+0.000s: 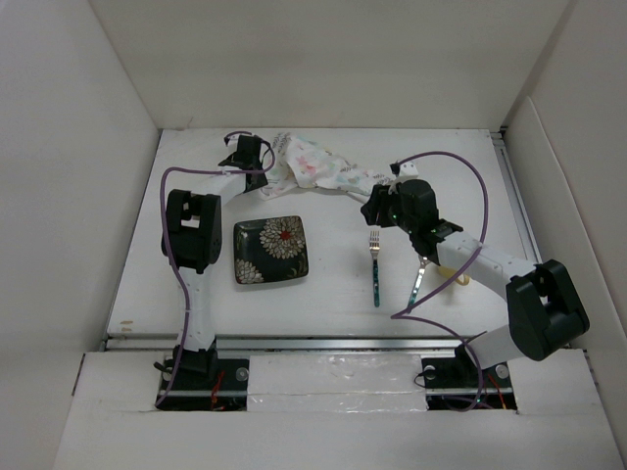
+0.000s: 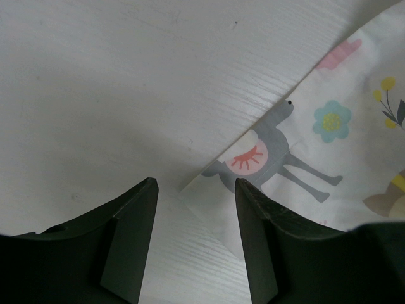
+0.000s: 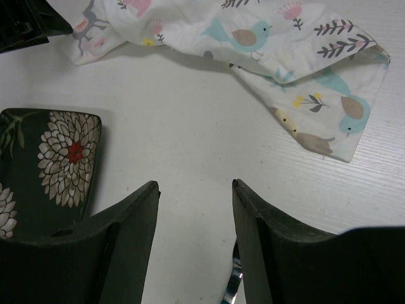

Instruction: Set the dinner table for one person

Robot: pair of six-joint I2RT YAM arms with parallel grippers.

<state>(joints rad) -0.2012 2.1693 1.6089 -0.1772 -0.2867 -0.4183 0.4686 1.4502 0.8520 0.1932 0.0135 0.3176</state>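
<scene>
As left pincer (image 2: 195, 182) and right pincer (image 3: 195, 183) gape, the dinner table (image 1: 338, 250) lies beneath.

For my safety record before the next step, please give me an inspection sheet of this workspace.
Surface: dinner table, white, no spills seen.
Job's things: patterned placemat crumpled at the far side; dark flowered plate; fork; second utensil, partly under the right arm.
Clutter: small yellowish item beside the right arm, too small to identify.
Grippers: left end effector open, the placemat's corner showing between its fingers, not gripped; right end effector open over the table.
Cables: purple cable on the left arm; the right arm's cable loops wide over the table.
Surroundings: white wall panels on three sides.
</scene>
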